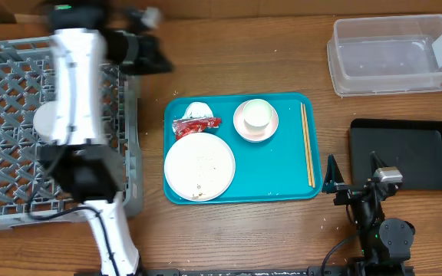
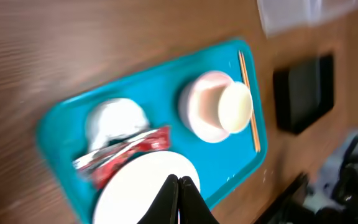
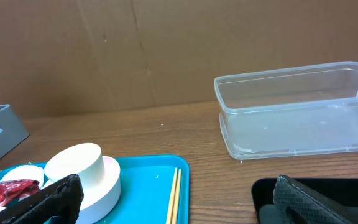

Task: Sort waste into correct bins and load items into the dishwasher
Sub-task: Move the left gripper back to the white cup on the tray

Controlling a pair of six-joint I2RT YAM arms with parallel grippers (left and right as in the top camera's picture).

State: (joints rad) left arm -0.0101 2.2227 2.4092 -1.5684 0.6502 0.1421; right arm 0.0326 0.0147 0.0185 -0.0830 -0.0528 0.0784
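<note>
Left end effector [image 2: 179, 185] apart from plate [image 2: 135, 186]

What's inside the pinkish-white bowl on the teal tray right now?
A small white cup stands in the pinkish-white round bowl. The bowl's floor beneath the cup is covered; anything under it cannot be seen.

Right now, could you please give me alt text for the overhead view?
A teal serving tray sits mid-table holding a white plate, a crumpled red wrapper, a cup nested in a pinkish bowl, and chopsticks along its right edge. A grey dish rack lies left; a clear tub and black tray lie right.
</note>
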